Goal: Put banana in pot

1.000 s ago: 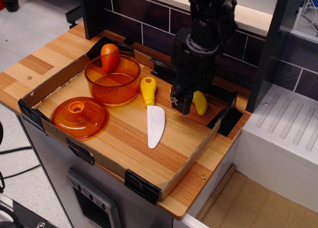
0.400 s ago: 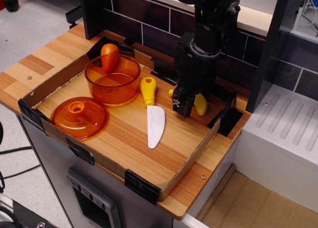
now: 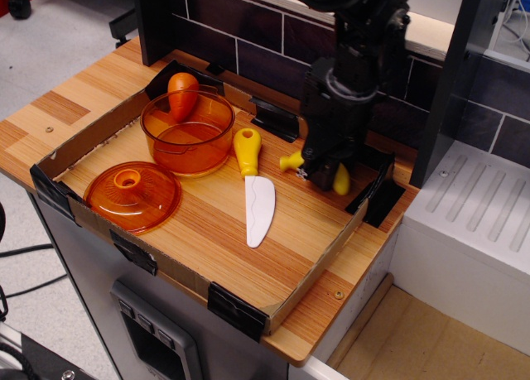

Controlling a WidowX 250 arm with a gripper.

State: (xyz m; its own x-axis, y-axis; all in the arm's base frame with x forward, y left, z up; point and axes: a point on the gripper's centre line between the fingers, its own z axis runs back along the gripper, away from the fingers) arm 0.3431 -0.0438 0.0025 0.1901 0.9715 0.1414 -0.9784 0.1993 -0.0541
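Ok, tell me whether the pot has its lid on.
Off. The pot stands open; the lid lies on the board in front of it.

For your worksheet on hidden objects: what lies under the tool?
Under the tool lies the banana; only its two yellow ends show. Its middle is covered, so whether the tool grips it cannot be seen.
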